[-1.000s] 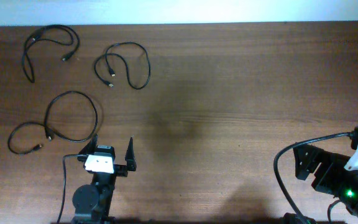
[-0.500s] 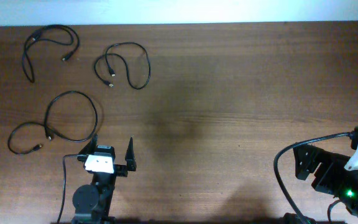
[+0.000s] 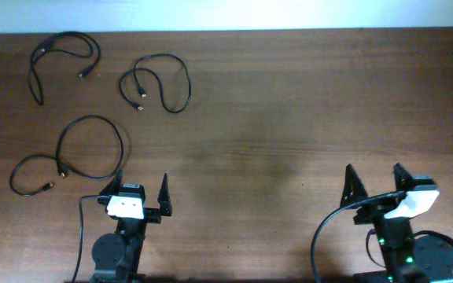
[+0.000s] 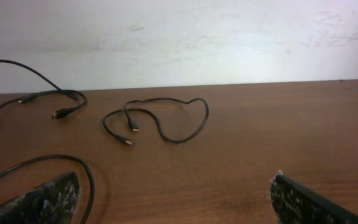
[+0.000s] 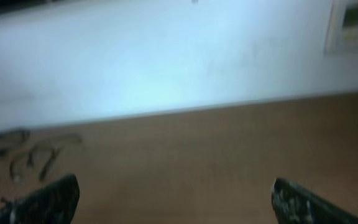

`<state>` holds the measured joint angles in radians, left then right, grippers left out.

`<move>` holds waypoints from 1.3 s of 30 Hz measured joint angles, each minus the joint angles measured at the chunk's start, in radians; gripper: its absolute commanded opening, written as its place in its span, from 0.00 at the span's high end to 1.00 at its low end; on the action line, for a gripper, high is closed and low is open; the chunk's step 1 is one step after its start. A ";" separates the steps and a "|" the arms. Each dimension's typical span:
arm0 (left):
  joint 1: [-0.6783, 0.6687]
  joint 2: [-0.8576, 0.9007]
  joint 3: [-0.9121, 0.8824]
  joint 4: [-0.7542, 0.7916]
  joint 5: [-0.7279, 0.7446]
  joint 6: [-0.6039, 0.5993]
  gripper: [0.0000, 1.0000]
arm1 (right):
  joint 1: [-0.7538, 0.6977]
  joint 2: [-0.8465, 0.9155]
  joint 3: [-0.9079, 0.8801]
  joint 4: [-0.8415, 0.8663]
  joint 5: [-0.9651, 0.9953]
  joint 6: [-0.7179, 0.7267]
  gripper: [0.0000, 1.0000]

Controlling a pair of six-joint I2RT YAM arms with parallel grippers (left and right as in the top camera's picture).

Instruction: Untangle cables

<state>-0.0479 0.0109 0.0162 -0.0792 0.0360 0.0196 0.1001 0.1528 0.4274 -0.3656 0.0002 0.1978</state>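
Three thin black cables lie apart on the left part of the table. One is at the far left corner, one is right of it, and one loops nearer the front. In the left wrist view the middle cable lies ahead, the corner cable to the left, and the near loop by the left finger. My left gripper is open and empty just right of the near loop. My right gripper is open and empty at the front right, far from the cables.
The table's back edge meets a white wall. A thick black robot cable curves beside the right arm's base. The right wrist view is blurred; faint cables show far left.
The right arm has swung from the front right corner to face the wall, its open fingers now pointing up the table. The left arm and the cables have not moved.
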 measured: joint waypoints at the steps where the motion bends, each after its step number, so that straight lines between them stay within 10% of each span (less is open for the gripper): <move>1: 0.000 0.000 0.000 0.000 0.000 0.000 0.01 | 0.000 -0.038 -0.068 0.037 0.000 0.000 0.01; 13: 0.000 0.000 -0.001 0.000 0.000 0.000 0.01 | -0.033 -0.138 -0.405 0.282 0.003 0.001 0.02; 39: 0.000 0.000 -0.001 0.001 -0.001 0.000 0.01 | -0.130 -0.139 -0.413 0.288 0.003 -0.202 0.01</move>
<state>-0.0479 0.0109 0.0154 -0.0784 0.0353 0.0196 -0.0303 0.0139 0.0147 -0.0776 0.0036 -0.0044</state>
